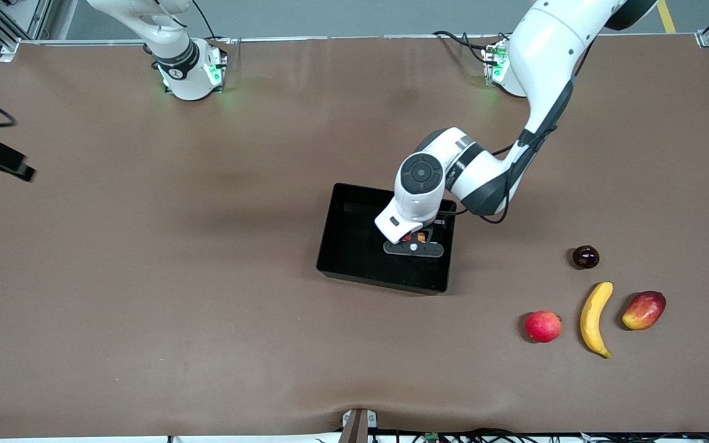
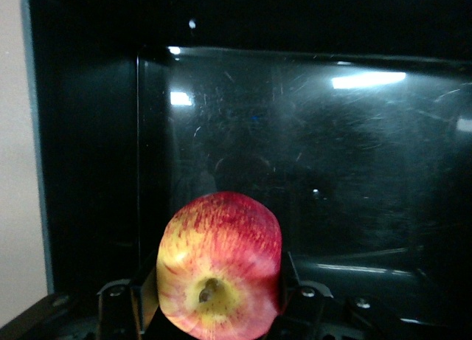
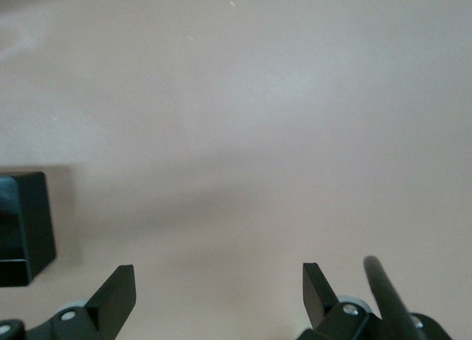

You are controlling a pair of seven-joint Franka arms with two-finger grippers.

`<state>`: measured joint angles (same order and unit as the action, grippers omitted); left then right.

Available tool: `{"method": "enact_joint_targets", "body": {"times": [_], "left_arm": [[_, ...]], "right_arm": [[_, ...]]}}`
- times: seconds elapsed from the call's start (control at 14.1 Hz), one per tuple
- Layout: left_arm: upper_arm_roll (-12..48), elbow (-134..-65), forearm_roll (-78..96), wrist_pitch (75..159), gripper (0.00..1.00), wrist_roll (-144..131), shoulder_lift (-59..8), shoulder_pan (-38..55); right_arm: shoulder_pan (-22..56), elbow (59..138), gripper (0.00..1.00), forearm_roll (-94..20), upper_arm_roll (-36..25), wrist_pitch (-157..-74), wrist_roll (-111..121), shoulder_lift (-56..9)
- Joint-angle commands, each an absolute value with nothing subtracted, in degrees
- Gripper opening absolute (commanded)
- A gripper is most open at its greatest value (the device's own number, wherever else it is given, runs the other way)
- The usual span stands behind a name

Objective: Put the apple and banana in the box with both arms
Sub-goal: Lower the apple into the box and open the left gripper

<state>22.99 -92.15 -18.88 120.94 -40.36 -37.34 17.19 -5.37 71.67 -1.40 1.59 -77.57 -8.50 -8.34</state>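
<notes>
The apple point(image 2: 220, 266), red with yellow streaks and a yellow stem dimple, is held between the fingers of my left gripper point(image 2: 218, 299), which is shut on it. In the front view the left gripper point(image 1: 413, 243) hangs with the apple point(image 1: 414, 237) over the inside of the black box point(image 1: 354, 246), toward the left arm's end of it. The box's glossy floor and walls point(image 2: 88, 170) fill the left wrist view. The yellow banana point(image 1: 594, 317) lies on the table toward the left arm's end, nearer the front camera than the box. My right gripper point(image 3: 219, 281) is open over bare table, with a box corner point(image 3: 26, 222) in its view.
Beside the banana lie a pinkish-red round fruit point(image 1: 543, 326) and a red-yellow mango point(image 1: 644, 309). A dark round fruit point(image 1: 585, 256) sits a little farther from the front camera. The right arm's base point(image 1: 188, 74) stands at the table's back edge.
</notes>
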Motion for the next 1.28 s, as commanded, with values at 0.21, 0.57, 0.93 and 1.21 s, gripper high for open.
{"method": "enact_joint_targets", "body": {"times": [0.21,0.57,0.93,1.21], "left_arm": [[23.20,-94.57,-20.48,121.64,0.00,-40.78,-38.84,16.79],[23.20,-94.84,-20.39,121.29,1.00,-40.87,-38.76,16.79],[22.94,-89.05,-20.13,115.86,1.00,-37.46,-34.90,15.21],[23.29,-81.30,-18.73,109.07,1.00,-27.37,-33.84,8.19]], "right_arm": [[-8.61,94.19,1.00,-0.71,2.99,-87.97,-2.47,4.47],[-8.88,95.80,1.00,-0.70,2.99,-90.70,1.14,5.01],[-8.70,95.19,1.00,-0.70,2.99,-90.35,7.03,5.01],[-8.79,93.88,1.00,-1.23,2.90,-89.47,7.03,4.75]]}}
